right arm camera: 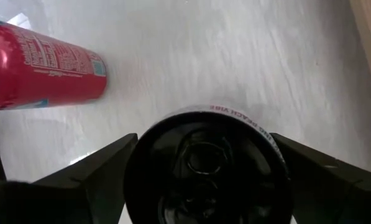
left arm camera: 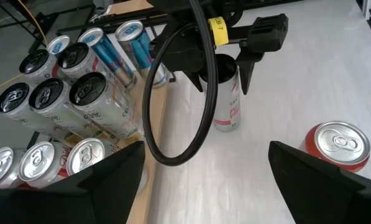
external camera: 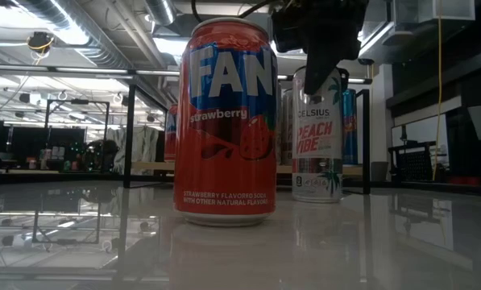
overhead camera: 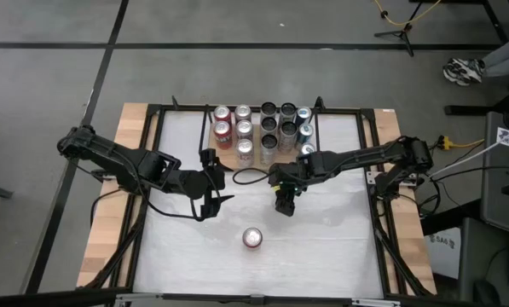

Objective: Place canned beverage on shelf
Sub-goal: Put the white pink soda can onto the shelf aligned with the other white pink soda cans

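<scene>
High view: the shelf (overhead camera: 256, 159), a light-wood board with thin black uprights, sits at the far middle of the white table (overhead camera: 339, 247) and is crowded with upright cans (overhead camera: 263, 128), red ones at one end, black-topped and blue ones at the other. Just off the shelf's near edge, the right gripper (overhead camera: 286, 203) is down over a white Celsius can (external camera: 317, 153) standing on the table. In the right wrist view its fingers (right arm camera: 98, 171) stand apart on either side of the can's dark lid, so the can is straddled, not clamped. The left wrist view shows the same white can just beside the shelf's front edge, under that gripper. The left gripper (overhead camera: 210, 205) hangs over the table off the shelf's near edge on the other side, its fingers spread and holding nothing. A red Fanta can (overhead camera: 252, 237) stands alone, farther from the shelf than both grippers and roughly between them.
</scene>
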{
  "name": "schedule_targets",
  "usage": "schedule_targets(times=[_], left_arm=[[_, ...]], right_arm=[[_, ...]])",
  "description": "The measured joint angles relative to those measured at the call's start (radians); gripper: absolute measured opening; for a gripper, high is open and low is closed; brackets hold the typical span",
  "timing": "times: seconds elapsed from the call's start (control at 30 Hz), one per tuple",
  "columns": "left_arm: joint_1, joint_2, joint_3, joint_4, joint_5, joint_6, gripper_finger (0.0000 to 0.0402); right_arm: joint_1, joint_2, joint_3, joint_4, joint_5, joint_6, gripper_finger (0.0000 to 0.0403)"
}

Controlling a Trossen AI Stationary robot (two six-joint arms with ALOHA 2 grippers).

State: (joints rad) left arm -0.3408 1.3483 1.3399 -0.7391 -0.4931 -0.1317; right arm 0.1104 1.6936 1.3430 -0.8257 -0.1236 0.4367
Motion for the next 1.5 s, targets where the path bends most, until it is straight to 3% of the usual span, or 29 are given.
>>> schedule_targets(times=[1.5], left_arm=[[0.000,0.000,0.000,0.000,0.000,0.000,0.0334]], right_arm=[[0.002,0.021,0.077,-0.095,0.068,-0.021,0.0346]])
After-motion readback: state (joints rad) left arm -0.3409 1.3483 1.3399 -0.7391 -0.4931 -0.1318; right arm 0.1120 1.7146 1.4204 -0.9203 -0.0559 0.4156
